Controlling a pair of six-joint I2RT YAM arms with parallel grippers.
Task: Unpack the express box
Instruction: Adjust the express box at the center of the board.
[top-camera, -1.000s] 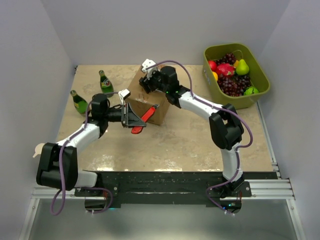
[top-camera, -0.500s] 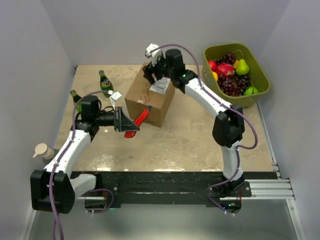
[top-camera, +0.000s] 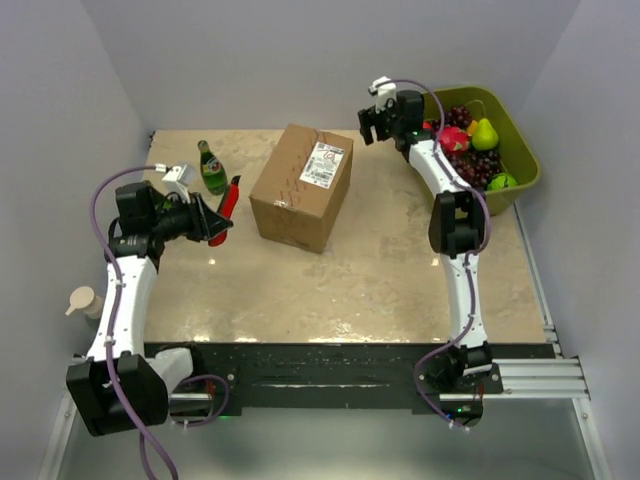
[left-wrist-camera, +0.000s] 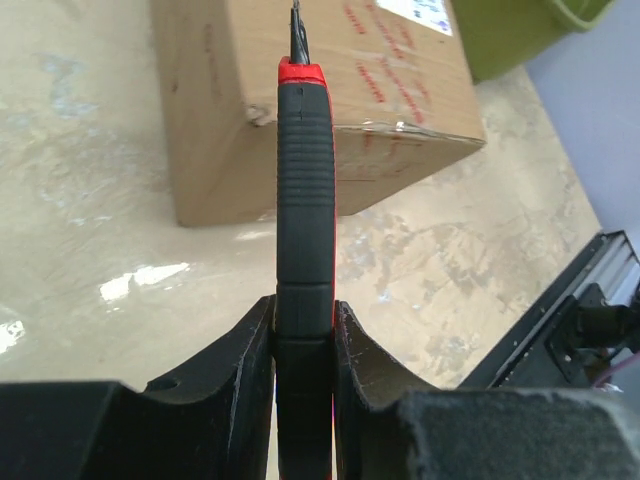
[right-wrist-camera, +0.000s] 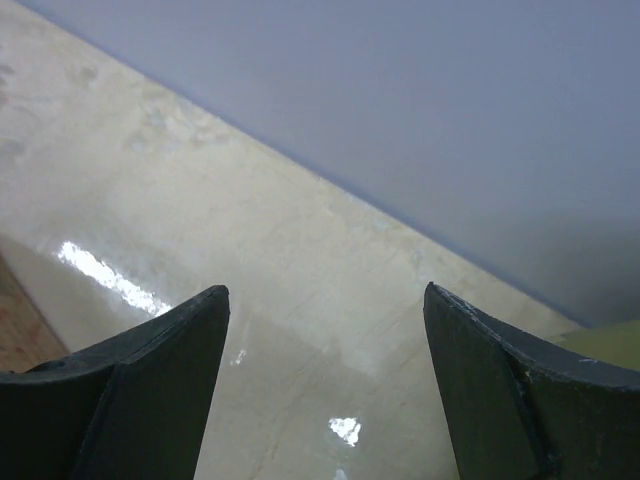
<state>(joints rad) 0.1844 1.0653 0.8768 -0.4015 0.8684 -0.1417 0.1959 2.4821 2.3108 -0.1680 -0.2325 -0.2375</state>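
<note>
Top external view: the express box (top-camera: 303, 190) sits shut on the table (top-camera: 380, 280), toward the back and slightly left of middle, with its white label (top-camera: 322, 165) on the top flap. The left gripper (top-camera: 207, 222) is off to the box's left, pinching a red-and-black utility knife (top-camera: 226, 198) by its handle (in the left wrist view the fingers (left-wrist-camera: 245, 350) press on both sides of the grip, and the blade end points toward the box, apart from it). 1 green bottle (top-camera: 210, 167) stands just behind the knife. The right gripper (top-camera: 372, 122) hovers between the box and the olive tub (top-camera: 523, 150) of fruit, its 2 jaws spread wide with nothing between them.
</note>
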